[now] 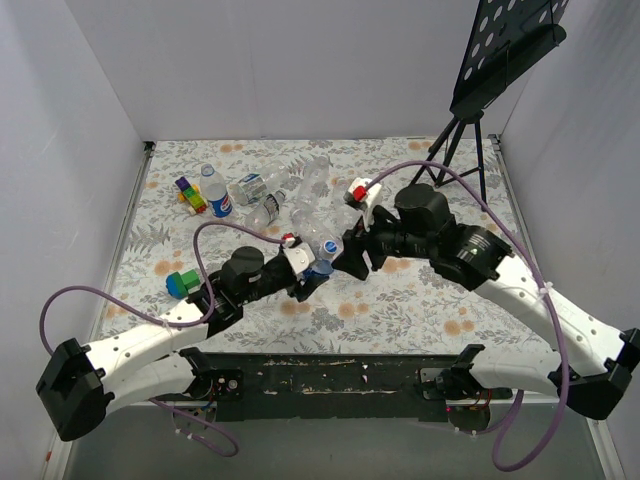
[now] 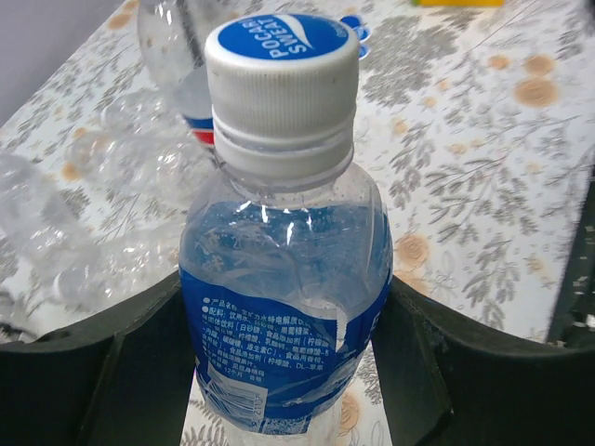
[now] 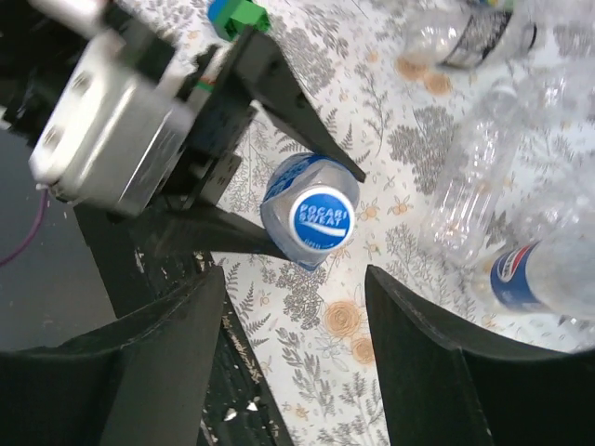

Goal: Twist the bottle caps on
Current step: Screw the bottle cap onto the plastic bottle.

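My left gripper [image 2: 288,372] is shut on a clear bottle [image 2: 284,307] with a blue-and-white label, gripping its body from both sides above the table. A blue-topped white cap [image 2: 282,79] sits on its neck. In the top view the held bottle [image 1: 318,265] is at the table's middle front, with my left gripper [image 1: 308,278] on it. My right gripper [image 1: 347,250] is open just right of the cap [image 1: 328,247]. In the right wrist view the cap [image 3: 322,218] lies beyond my open right gripper [image 3: 293,288], not between the fingers [image 3: 177,353].
Several loose clear bottles [image 1: 300,195] lie in a pile behind the grippers. One labelled bottle [image 1: 216,192] stands at the back left beside a yellow toy [image 1: 190,193]. A green-and-blue toy [image 1: 181,284] sits front left. A black tripod stand [image 1: 470,130] is at the back right.
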Action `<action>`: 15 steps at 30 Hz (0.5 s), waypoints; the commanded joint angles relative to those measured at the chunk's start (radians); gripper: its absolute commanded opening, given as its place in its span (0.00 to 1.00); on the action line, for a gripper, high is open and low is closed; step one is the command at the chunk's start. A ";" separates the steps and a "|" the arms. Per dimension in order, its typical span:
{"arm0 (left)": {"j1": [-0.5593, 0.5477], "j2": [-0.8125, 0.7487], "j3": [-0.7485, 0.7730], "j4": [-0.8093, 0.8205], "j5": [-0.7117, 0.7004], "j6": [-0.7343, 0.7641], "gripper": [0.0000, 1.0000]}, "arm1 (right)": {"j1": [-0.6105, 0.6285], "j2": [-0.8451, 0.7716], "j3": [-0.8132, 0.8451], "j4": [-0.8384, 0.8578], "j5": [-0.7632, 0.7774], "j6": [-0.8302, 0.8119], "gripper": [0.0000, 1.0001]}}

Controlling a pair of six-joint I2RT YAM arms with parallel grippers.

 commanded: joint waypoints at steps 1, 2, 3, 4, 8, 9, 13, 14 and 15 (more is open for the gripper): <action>0.082 -0.027 0.063 0.006 0.446 -0.084 0.00 | -0.005 -0.073 0.034 0.025 -0.168 -0.216 0.70; 0.085 -0.022 0.069 0.004 0.513 -0.092 0.00 | -0.005 -0.084 0.025 0.034 -0.212 -0.248 0.70; 0.085 -0.016 0.074 0.000 0.563 -0.097 0.00 | -0.005 -0.093 0.016 0.045 -0.251 -0.290 0.70; 0.085 -0.010 0.077 -0.002 0.613 -0.101 0.00 | -0.004 -0.101 0.005 0.051 -0.284 -0.322 0.71; 0.087 0.019 0.087 0.001 0.729 -0.115 0.00 | -0.005 -0.116 -0.009 0.057 -0.370 -0.449 0.73; 0.087 0.027 0.089 0.004 0.744 -0.120 0.00 | -0.005 -0.118 -0.004 0.048 -0.389 -0.475 0.73; 0.087 0.041 0.089 0.015 0.776 -0.127 0.00 | -0.005 -0.101 0.026 -0.036 -0.443 -0.569 0.72; 0.088 0.043 0.089 0.017 0.778 -0.129 0.00 | -0.005 -0.095 0.033 -0.054 -0.464 -0.583 0.72; 0.087 0.041 0.087 0.020 0.778 -0.129 0.00 | -0.005 -0.090 0.037 -0.073 -0.481 -0.600 0.71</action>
